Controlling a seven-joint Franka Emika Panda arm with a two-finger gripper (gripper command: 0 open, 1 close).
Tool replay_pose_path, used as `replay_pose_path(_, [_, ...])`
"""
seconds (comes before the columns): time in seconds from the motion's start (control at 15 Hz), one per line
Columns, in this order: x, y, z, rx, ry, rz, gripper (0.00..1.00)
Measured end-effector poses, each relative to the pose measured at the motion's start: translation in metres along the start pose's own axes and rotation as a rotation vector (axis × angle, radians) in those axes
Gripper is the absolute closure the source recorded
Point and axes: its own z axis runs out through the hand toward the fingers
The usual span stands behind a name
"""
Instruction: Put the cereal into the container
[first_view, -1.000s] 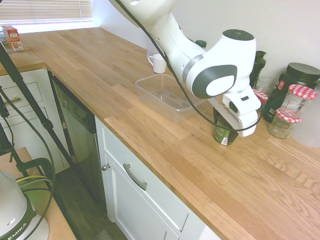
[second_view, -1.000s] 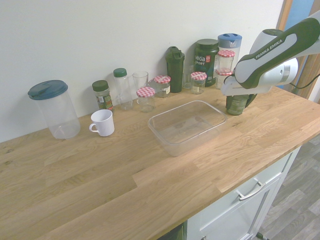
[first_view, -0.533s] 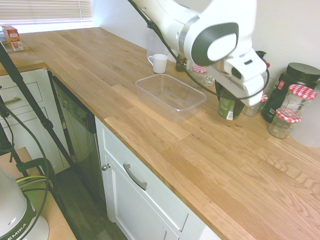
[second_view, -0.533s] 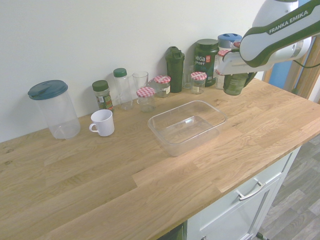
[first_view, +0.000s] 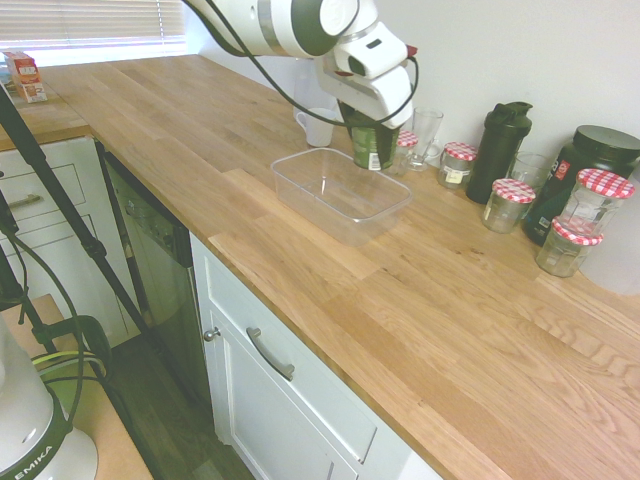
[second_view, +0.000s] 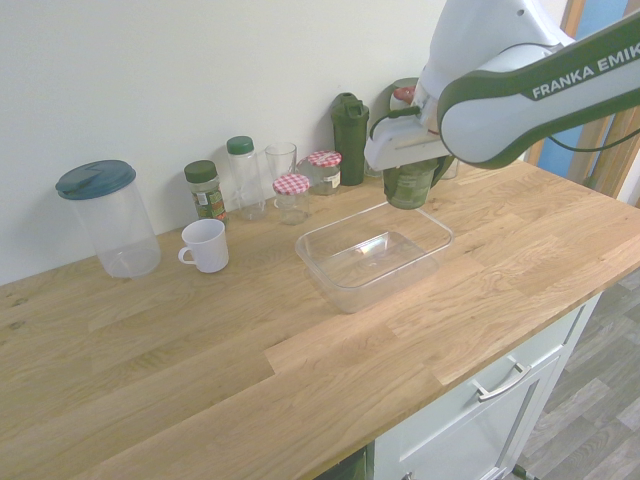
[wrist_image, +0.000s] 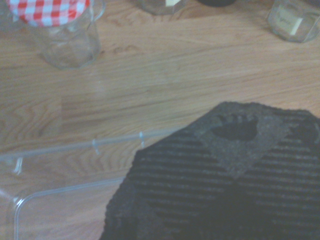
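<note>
Fingers (first_view: 372, 125) grip the cereal jar (first_view: 374, 146) above the container (first_view: 340, 190); only the wrist view shows its ridged lid (wrist_image: 225, 185).

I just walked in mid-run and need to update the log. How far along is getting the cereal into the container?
Done: the cereal jar is picked up, shut in the tool and clear of the counter. In hand: it hangs over the far edge of the clear container. Left: lowering it into the container, which is empty, and letting go.

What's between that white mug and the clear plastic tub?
Nothing: in the second exterior view, bare wooden counter runs from the white mug to the clear tub.
</note>
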Motion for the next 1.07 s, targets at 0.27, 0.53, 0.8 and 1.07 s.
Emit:
replay_pose_path(0.27, [-0.029,0.012,0.025,-0.033,-0.011,-0.026,1.0])
replay_pose_path(0.53, [-0.04,0.015,0.062,-0.049,-0.028,-0.038,1.0])
replay_pose_path(0.8, [-0.041,0.015,0.092,-0.061,-0.03,-0.035,1.0])
replay_pose_path(1.07, [-0.034,0.013,0.11,-0.069,-0.039,-0.021,0.0])
